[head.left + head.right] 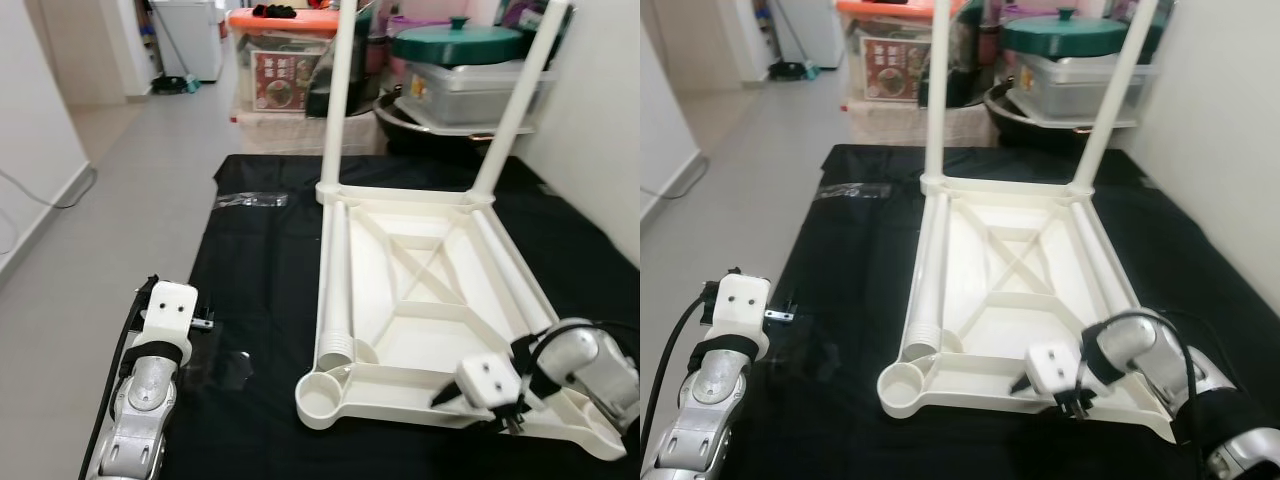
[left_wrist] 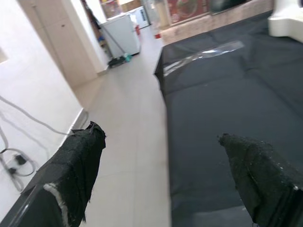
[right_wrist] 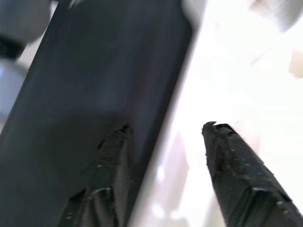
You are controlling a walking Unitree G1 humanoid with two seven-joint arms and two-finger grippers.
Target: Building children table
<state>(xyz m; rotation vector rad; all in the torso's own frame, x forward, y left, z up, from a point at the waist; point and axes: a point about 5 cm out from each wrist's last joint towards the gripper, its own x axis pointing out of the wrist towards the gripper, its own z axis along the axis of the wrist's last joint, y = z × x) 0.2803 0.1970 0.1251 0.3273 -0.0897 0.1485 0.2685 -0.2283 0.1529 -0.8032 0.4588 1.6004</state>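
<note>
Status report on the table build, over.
Right end effector open, straddling near rim of upturned white tabletop. Left end effector open, idle over black mat. Two legs fitted; two loose legs lying inside tabletop.

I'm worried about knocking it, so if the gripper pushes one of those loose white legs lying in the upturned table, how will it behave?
Each loose leg is a round tube, so it would probably roll, though the table's rim should stop it. It looks like hollow plastic, likely light and stiff.
</note>
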